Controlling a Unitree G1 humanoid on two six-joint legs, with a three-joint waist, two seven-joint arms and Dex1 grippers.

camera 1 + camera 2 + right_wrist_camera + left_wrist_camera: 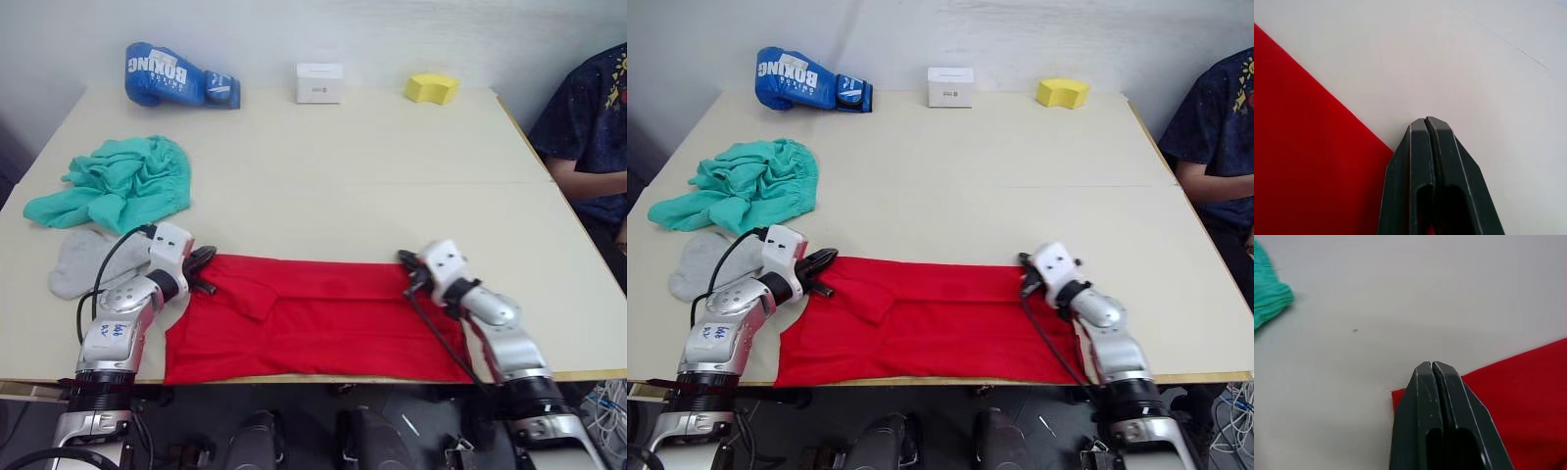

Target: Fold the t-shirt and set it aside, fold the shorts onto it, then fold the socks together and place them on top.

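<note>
Right at the near edge of the table (392, 186) lies the t-shirt (323, 328), spread flat as a wide red band, with a fold of cloth lying slantwise near its left end; the left gripper (204, 258) sits at the shirt's far left corner, its jaws pressed together, and the left wrist view shows the tips (1432, 369) over that red corner without making plain whether any cloth is caught between them; the right gripper (408, 262) sits at the far right corner, jaws likewise closed, the tips (1427, 122) at the very edge of the red cloth, and again a pinch of cloth cannot be told; the shorts (118, 183) lie in a crumpled teal heap on the left side of the table, well apart from the shirt; the socks (83, 259) rest just nearer than the shorts, beside the left arm; along the far edge stand a blue boxing glove (176, 76), a small white box (319, 82) and a yellow block (431, 88); a person's arm in a dark sleeve (583, 122) shows at the right of the table.
</note>
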